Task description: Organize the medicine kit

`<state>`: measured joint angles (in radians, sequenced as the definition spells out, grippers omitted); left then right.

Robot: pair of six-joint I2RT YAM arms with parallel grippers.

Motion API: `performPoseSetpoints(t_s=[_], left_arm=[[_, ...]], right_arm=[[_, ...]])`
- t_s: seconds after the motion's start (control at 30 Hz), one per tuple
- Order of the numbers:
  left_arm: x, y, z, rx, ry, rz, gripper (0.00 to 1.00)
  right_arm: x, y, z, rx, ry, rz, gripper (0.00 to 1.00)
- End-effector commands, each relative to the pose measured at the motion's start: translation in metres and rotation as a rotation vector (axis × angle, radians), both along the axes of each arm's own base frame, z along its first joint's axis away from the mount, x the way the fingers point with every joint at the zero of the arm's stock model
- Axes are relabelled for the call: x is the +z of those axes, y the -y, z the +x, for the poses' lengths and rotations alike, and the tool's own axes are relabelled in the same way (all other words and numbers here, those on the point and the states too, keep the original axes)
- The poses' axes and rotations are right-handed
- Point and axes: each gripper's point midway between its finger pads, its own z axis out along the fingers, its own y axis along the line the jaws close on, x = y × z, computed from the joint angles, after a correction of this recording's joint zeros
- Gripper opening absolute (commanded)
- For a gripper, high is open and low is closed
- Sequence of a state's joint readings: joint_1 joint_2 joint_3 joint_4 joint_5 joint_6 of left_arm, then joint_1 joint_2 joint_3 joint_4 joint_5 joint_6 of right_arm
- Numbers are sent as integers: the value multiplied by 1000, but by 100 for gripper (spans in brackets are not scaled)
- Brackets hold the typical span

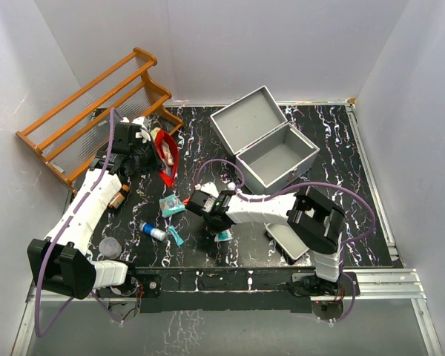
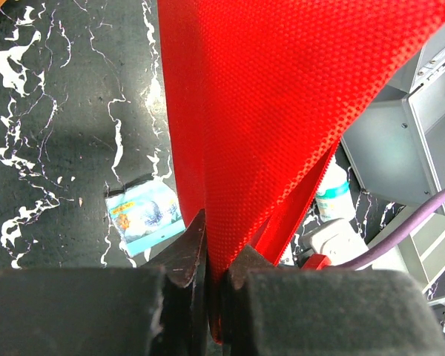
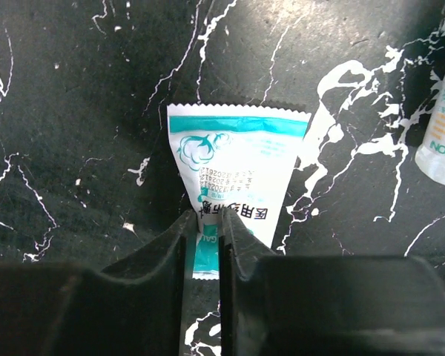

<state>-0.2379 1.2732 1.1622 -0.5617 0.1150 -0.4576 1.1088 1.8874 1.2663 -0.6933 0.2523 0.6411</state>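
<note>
Red mesh fabric, a pouch (image 2: 282, 111), is clamped tight between the fingers of my left gripper (image 2: 216, 271) and spreads wide ahead of them. That arm is stretched forward along the left of the table (image 3: 74, 111), wrist turned toward the middle. My right arm is folded, elbow out to the right, forearm reaching left, wrist tipped down at the black marbled top. My right gripper (image 3: 206, 226) is pinched on the near end of a white and teal sachet (image 3: 241, 159). The sachet bears a drawing of a cotton boll, black Chinese characters and rows of digits too small to read. Ahead and right of those fingers lies a white tube (image 3: 443, 126) with green print, cut off at the edge. The medicine kit (image 1: 297, 169) stands open, lid back, beyond and right of my right fingers, well apart.
</note>
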Motion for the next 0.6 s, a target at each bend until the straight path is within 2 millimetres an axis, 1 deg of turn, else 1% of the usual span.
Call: performPoseSetpoints(t_s=[0.0, 0.07, 0.17, 0.23, 0.33, 0.37, 0.43, 0.57], left_arm=[[11, 1, -1, 2, 36, -12, 0], [10, 1, -1, -1, 36, -15, 0], [9, 3, -2, -6, 33, -20, 0], [8, 5, -2, -21, 35, -29, 0], [7, 12, -3, -56, 39, -52, 0], [6, 14, -3, -66, 41, -60, 0], [6, 18, -3, -92, 47, -76, 0], [5, 31, -5, -152, 63, -127, 0]], right_arm=[[-15, 9, 5, -44, 25, -49, 12], [-12, 8, 7, -49, 36, -40, 7], [0, 4, 13, -63, 71, -2, 2], [12, -1, 17, -71, 107, 44, 0], [37, -9, 24, -80, 167, 140, 0], [48, -12, 27, -83, 189, 181, 0], [79, -22, 32, -87, 245, 300, 0], [130, -32, 39, -113, 335, 502, 0]])
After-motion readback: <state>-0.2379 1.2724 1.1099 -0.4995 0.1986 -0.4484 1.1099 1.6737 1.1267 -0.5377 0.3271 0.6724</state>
